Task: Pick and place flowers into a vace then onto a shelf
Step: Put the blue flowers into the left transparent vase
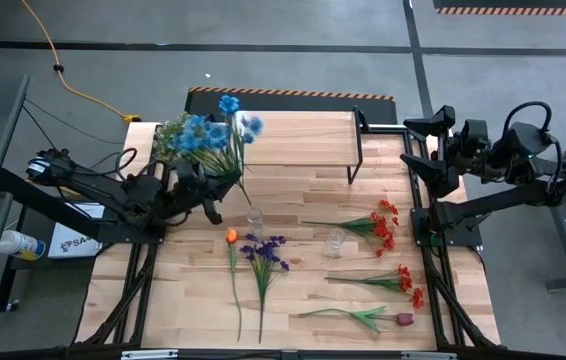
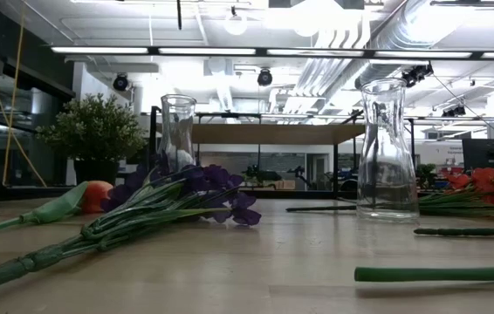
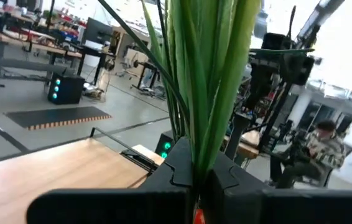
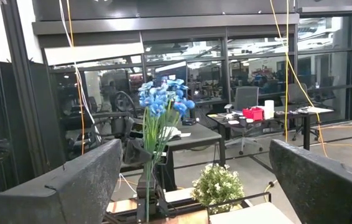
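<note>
My left gripper (image 1: 218, 190) is shut on a bunch of blue flowers (image 1: 203, 132), held up over the table's left part, near the shelf (image 1: 293, 135). The bunch stands upright above the gripper (image 4: 148, 186) in the right wrist view. Two empty glass vases (image 1: 254, 218) (image 1: 336, 242) stand mid-table. Orange (image 1: 231, 236), purple (image 1: 263, 250) and red flowers (image 1: 381, 225) (image 1: 403, 280) lie flat on the tabletop. My right gripper (image 4: 194, 186) hangs open and raised at the table's right edge, holding nothing. My left gripper pinches the bunch's green stems and leaves (image 3: 204, 143) between its two fingers (image 3: 163, 180). The fingers come about level from the table's left and lie across the stems. The blooms (image 4: 163, 99) stand above the fingers, and a thin stem end (image 1: 246, 197) hangs below, clear of the table.
A dark red flower (image 1: 388, 320) lies near the front edge. A bushy pale-green plant (image 2: 94, 131) stands on the table's back left corner. The shelf's plank top (image 2: 273, 133) is bare. There is free tabletop between the two vases and the shelf.
</note>
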You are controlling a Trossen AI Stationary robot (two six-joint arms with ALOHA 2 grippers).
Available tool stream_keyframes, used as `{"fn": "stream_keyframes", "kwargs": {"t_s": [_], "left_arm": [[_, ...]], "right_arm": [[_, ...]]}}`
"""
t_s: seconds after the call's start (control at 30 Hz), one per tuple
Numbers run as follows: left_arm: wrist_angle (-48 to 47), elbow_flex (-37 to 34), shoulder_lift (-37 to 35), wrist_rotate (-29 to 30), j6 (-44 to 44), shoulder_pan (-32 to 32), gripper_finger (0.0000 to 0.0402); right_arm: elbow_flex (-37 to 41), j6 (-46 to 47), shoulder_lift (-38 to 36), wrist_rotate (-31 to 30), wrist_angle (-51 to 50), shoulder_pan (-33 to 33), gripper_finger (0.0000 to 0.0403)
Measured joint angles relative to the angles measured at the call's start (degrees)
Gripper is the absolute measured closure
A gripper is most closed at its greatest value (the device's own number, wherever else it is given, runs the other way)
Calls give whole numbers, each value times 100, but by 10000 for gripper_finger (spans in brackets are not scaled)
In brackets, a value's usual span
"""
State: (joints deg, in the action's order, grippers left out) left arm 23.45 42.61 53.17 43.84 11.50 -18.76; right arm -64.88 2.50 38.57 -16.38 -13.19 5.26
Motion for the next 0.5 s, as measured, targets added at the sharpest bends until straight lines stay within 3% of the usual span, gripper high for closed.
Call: {"fn": "stream_keyframes", "kwargs": {"t_s": [0.3, 0.5], "left_arm": [[-671, 184, 6, -831, -62, -24, 364], [-855, 249, -1, -879, -71, -202, 364]], "right_arm": [[0, 0, 0, -2, 9, -2, 8], [0, 0, 0, -2, 11, 0, 8]]}}
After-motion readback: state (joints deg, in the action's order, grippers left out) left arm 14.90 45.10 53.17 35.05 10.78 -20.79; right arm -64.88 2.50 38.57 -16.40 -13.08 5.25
